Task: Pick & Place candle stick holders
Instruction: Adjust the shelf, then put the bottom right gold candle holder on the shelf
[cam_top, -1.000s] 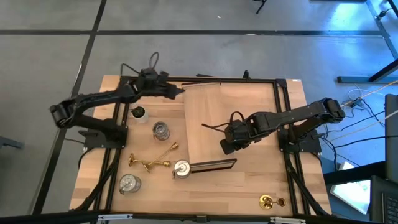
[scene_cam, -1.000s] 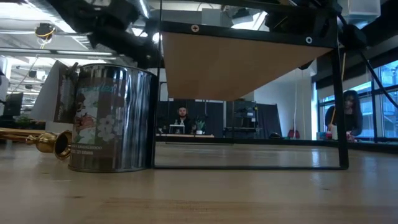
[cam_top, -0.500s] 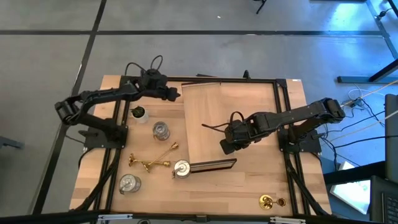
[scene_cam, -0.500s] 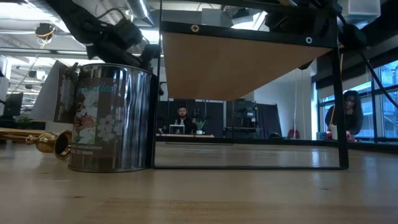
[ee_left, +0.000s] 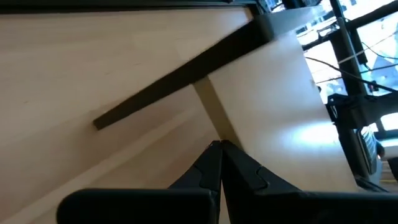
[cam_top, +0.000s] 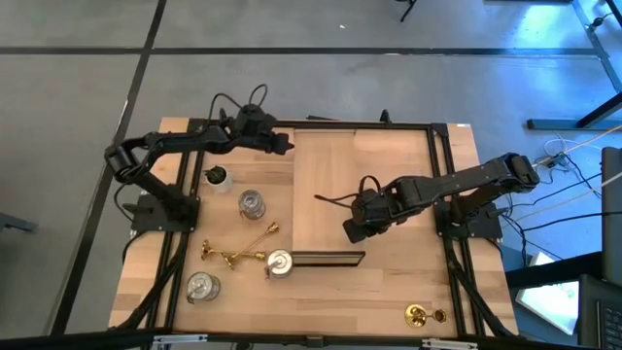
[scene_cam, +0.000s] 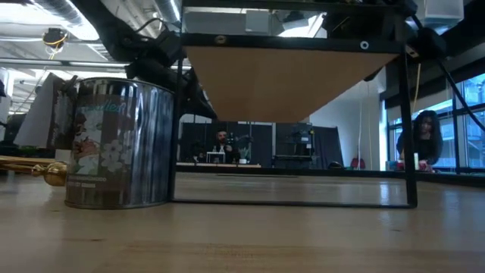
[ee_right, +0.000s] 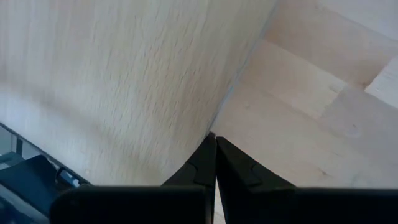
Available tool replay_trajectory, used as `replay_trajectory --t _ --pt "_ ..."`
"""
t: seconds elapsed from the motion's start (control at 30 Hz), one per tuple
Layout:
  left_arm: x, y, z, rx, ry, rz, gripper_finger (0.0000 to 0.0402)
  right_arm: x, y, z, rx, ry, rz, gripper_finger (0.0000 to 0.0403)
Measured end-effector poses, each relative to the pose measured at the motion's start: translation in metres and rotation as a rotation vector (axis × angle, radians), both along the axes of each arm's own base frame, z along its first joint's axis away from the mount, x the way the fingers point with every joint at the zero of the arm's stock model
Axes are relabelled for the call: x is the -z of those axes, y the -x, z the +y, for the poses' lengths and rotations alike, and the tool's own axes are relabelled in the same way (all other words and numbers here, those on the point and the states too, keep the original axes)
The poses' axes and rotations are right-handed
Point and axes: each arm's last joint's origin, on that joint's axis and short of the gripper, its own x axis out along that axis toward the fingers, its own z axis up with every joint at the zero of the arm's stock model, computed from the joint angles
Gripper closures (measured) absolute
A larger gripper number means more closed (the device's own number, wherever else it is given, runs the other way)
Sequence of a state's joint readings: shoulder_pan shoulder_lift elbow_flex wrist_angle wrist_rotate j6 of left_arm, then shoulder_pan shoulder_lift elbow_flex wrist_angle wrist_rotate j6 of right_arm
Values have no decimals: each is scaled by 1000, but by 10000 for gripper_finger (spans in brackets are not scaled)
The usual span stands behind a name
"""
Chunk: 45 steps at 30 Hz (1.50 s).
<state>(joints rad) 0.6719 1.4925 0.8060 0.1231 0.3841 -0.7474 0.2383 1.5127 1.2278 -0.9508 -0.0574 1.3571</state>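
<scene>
Your left gripper (cam_top: 288, 146) sits at the far edge of the worktop (cam_top: 321, 297), its fingers pressed together at the far left corner of the wooden board (cam_top: 360, 190); in the left wrist view the closed fingertips (ee_left: 219, 149) point straight at that board's edge, and nothing is between them. Your right gripper (cam_top: 350, 232) is over the near part of the board, close to its near right corner, fingers also pinched together; the right wrist view shows the tips (ee_right: 211, 142) right at the line where the board's edge meets the worktop, with nothing in their grasp. The board lies flat between the frame rails, and a dark strip (cam_top: 328, 259) runs along its near edge. All the candle stick holders are on the worktop, apart from both grippers. To the left of the board you have a silvery cup (cam_top: 252, 204) just beside the small potted plant (cam_top: 218, 176), then two gold sticks (cam_top: 241, 249) lying on their sides and crossing one another nearer the front. A second silvery cup (cam_top: 280, 263) stands at the left end of the dark strip, touching or nearly touching it, and a third silvery cup (cam_top: 203, 287) stands near the front left corner. The last gold stick (cam_top: 424, 314) lies alone near the front right, well apart from the rest. In the low view a silvery cup (scene_cam: 117, 144) with a flower print fills the left side, with a gold stick (scene_cam: 34, 167) lying behind it.
</scene>
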Motion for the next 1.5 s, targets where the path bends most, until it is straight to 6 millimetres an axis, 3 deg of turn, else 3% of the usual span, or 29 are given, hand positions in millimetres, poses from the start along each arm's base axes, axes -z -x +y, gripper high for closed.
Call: replay_trajectory --t 0.1,0.3,0.43,0.6,0.8,1.03,1.13,1.27,1.5 --pt "-6 2 0 15 -13 25 400 0 0 1 -4 1 1 391" --pt "-30 31 3 25 -53 124 400 -2 5 1 -14 -16 53 391" --pt "-58 47 -8 68 -109 46 400 -17 10 -2 -29 7 105 391" --pt "-95 64 -34 179 -191 -109 399 -50 12 -9 -100 59 94 391" --pt "-123 81 -70 373 -190 -263 398 -106 7 -13 -244 184 -133 391" --pt "-136 93 -109 504 -180 -309 398 -160 3 -17 -334 456 -417 391" --pt "-138 95 -121 510 -186 -300 398 -172 -3 -17 -372 521 -525 391" --pt "-139 94 -132 513 -182 -290 398 -180 -11 -17 -432 480 -653 381" --pt "-137 88 -142 510 -190 -264 398 -190 -41 -10 -497 603 -891 294"
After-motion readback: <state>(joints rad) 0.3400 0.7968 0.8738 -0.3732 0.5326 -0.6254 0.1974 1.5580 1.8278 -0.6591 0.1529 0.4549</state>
